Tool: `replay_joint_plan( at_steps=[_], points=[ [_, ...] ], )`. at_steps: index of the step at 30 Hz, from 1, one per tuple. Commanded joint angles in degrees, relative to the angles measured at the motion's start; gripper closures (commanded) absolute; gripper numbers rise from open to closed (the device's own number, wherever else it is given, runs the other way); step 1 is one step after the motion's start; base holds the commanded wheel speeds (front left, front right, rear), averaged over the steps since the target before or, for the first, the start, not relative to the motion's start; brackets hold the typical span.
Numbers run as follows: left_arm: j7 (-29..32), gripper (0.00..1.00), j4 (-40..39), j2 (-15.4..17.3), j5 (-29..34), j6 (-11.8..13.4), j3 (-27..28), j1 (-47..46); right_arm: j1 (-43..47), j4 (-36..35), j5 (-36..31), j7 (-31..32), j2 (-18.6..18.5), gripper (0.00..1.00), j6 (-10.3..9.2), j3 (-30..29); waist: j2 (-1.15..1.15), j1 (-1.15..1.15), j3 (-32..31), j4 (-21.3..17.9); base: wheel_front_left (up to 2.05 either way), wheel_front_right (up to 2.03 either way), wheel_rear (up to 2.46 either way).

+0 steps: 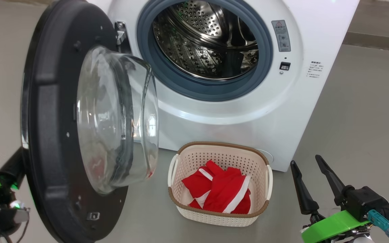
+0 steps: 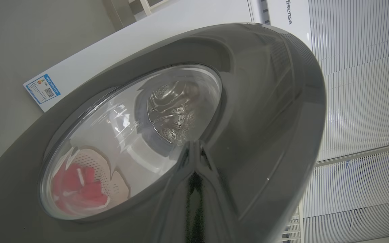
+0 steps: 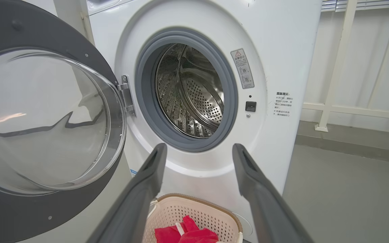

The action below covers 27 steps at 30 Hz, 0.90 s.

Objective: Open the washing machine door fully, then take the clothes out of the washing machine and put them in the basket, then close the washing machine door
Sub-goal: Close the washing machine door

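The washing machine (image 1: 248,111) stands with its door (image 1: 52,135) swung out to the left, glass bowl facing the drum (image 1: 208,40), which looks bare. Red clothes (image 1: 221,192) lie in the cream basket (image 1: 221,144) on the floor below the opening. My left gripper (image 2: 196,145) is shut, its tips against the door's glossy outer face (image 2: 265,84); in the head view the door hides its tips. My right gripper (image 1: 305,161) is open and holds nothing, to the right of the basket. In the right wrist view it (image 3: 199,148) points at the washing machine (image 3: 282,50) above the basket (image 3: 198,195) and clothes (image 3: 187,234).
Grey floor (image 1: 360,118) lies open to the right of the machine. A white railing (image 3: 329,84) runs along the wall at the far right. A blue label (image 2: 42,89) sits on the machine's side, and ribbed white wall panels (image 2: 366,101) are behind the door.
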Motion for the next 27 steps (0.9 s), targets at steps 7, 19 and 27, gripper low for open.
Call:
replay_joint_plan(
  at_steps=[7,19,27],
  points=[
    [-2.9,1.00,-4.2,0.9,-4.6,0.6,-3.4,3.4,-2.0,-1.4,0.8,-0.4,-0.3,0.00,0.36,1.3,0.00,0.00,0.2,-1.8,0.00,0.00,0.00],
    [-7.3,1.00,-9.2,0.9,-10.8,1.7,-9.1,8.7,-2.0,-1.4,1.1,-0.4,-0.3,0.00,0.36,1.1,0.00,0.00,0.1,-4.8,0.00,0.00,0.00],
    [-8.8,1.00,-10.7,0.9,-12.8,2.0,-11.2,10.0,-2.1,-1.5,0.9,-0.4,-0.3,0.00,0.36,0.9,0.00,0.00,0.5,-5.7,0.00,0.00,0.00]
  ],
)
